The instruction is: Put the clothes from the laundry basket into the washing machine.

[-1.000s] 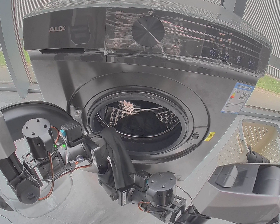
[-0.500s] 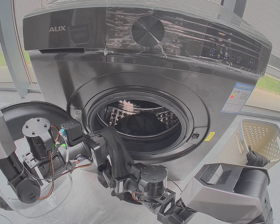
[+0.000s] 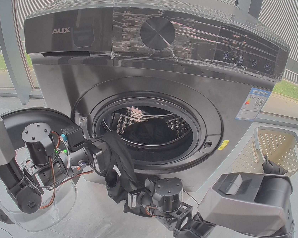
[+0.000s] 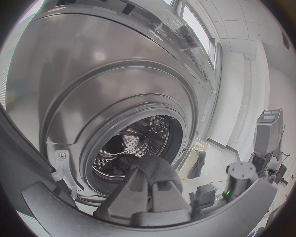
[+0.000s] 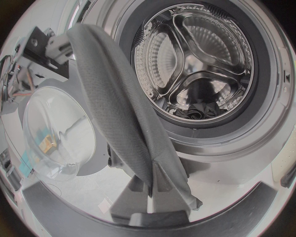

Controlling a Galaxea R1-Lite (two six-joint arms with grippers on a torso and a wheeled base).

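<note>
Holds garment (image 3: pixel 122 162) stretched just before washer (image 3: pixel 154 75) mouth, below its rim. Left claw (image 4: pixel 151 185) clenched on one end, right claw (image 5: pixel 151 182) on other. Likely handles soft, light, floppy, unbreakable; sags midway. Best pinched at bunched folds.

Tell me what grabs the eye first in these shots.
A dark garment is held between the left hand and right hand, just before the open mouth of the washing machine. More dark clothes lie inside it; the laundry basket stands to the robot's right.
</note>
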